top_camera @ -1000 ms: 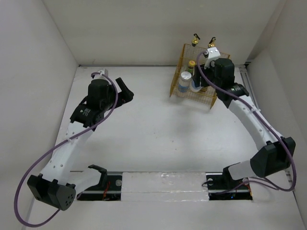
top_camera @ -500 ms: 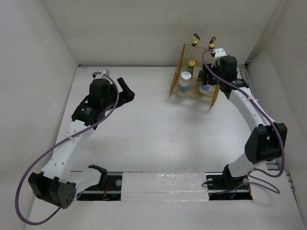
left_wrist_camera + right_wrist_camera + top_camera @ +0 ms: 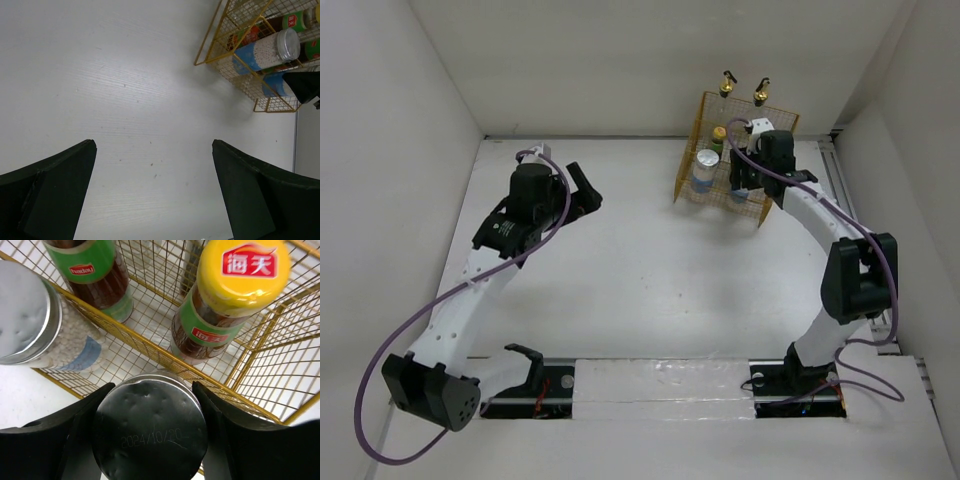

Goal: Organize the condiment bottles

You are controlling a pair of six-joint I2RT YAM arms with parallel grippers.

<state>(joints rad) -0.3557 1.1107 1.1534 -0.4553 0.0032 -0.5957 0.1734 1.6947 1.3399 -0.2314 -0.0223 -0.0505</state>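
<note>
The yellow wire rack [image 3: 692, 192] stands at the back right. Two clear glass bottles with gold spouts [image 3: 727, 83] stand on its top tier. A brown bottle with a yellow cap [image 3: 242, 270] and a second brown bottle [image 3: 95, 267] stand in the tier below. One white silver-lidded cylinder [image 3: 706, 168] stands in the front tier. My right gripper [image 3: 150, 432] is shut on the other cylinder's silver lid [image 3: 150, 430] and holds it upright at the front tier, beside the first cylinder [image 3: 22, 310]. My left gripper [image 3: 588, 188] is open and empty over the bare table.
In the left wrist view the rack [image 3: 225, 30] is at the top right, with the right gripper [image 3: 305, 82] dark at its edge. White walls close the table at the back and sides. A metal rail [image 3: 660, 385] runs along the right edge.
My right gripper has moved down with the cylinder, from above the rack's right side into its front tier. The left arm has barely moved.
</note>
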